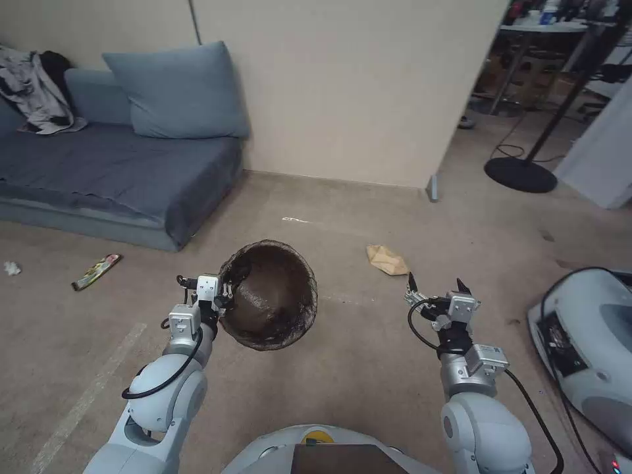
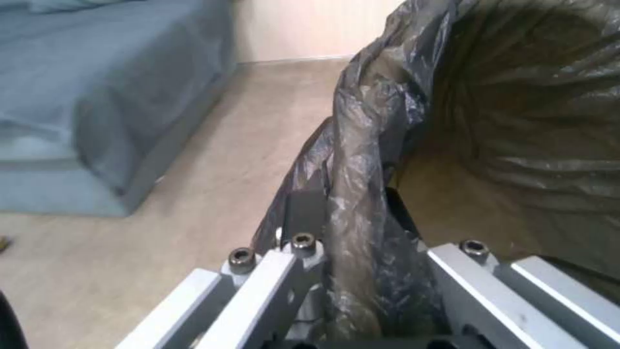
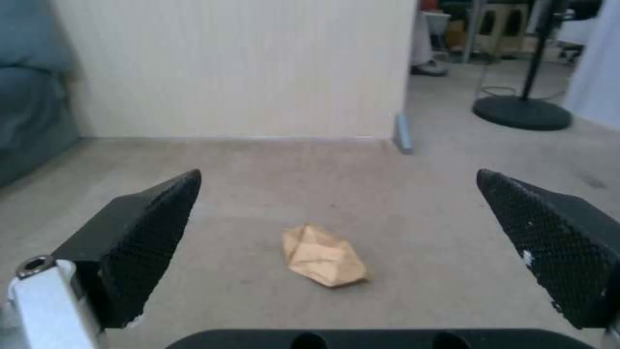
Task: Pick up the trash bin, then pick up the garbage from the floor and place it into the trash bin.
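- L gripper (image 1: 224, 297) was clamped on the rim of the trash bin (image 1: 270, 296); the L wrist view showed its fingers (image 2: 303, 213) pinching the dark bag liner (image 2: 362, 194) folded over the rim. I judged the bin as lifted, mouth tipped toward the head cam, held out in front of the L arm.
- R gripper (image 1: 434, 289) hung over the carpet (image 1: 368, 368), spread wide w/ nothing in it. Both black pads (image 3: 148, 242) stood well apart in the R wrist view.
- Nearest garbage: crumpled tan paper bag (image 1: 387, 259), on the floor just ahead of the R gripper, slightly toward the robot's left. In the R wrist view the bag (image 3: 323, 257) sat between the two pads' lines, a bit off centre.
- Key relation: bag lay fwd of the R fingertips, between bin and R arm, much nearer R. Long axis seemed to run diagonal to the finger opening; a small wrist turn could square it up. My judgement only.
- Other litter: red-green wrapper (image 1: 97, 271) and white paper wad (image 1: 11, 268) far over on the L side, near the blue-grey sofa (image 1: 112, 171). L arm was busy w/ the bin, so those looked awkward from here.
- Risk: thin paper flat on carpet, so the pads may skid over it.
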You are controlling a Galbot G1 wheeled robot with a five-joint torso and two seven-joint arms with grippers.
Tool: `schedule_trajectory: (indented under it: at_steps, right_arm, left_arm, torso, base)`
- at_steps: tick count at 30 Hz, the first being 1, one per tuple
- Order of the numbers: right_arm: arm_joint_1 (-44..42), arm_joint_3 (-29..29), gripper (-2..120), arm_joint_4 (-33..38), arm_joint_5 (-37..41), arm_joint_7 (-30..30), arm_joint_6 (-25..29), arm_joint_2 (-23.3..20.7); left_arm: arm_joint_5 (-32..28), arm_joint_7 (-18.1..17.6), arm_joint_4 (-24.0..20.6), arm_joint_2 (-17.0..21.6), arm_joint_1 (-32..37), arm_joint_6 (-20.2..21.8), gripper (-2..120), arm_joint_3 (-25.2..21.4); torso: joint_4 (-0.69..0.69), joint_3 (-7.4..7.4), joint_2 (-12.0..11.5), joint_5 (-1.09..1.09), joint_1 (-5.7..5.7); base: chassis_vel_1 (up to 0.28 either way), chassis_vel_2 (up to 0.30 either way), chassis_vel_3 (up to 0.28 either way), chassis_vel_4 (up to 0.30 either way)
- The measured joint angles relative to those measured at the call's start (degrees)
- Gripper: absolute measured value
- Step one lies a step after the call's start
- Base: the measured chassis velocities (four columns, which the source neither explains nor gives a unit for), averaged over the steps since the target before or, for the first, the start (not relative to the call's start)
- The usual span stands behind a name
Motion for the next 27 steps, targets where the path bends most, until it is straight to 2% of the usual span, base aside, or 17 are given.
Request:
schedule_trajectory:
  at_steps: [22, 27]
  right_arm:
    - [0.13, -0.01, 100, -0.36, 0.02, -0.48, 0.40, 0.00]
    - [0.14, 0.06, 100, -0.42, 0.02, -1.03, 0.38, 0.00]
  left_arm:
    - [0.05, -0.02, 0.71, -0.11, -0.23, -0.53, 4, 0.10]
    - [0.03, -0.14, 0.71, -0.23, -0.01, -0.64, 4, -0.47]
  torso:
    - [-0.03, 0.00, 0.00, 0.00, 0.00]
    - [0.02, 0.00, 0.00, 0.00, 0.00]
  base:
    - [-0.100, -0.111, -0.096, -0.102]
    - [-0.011, -0.008, -0.011, -0.010]
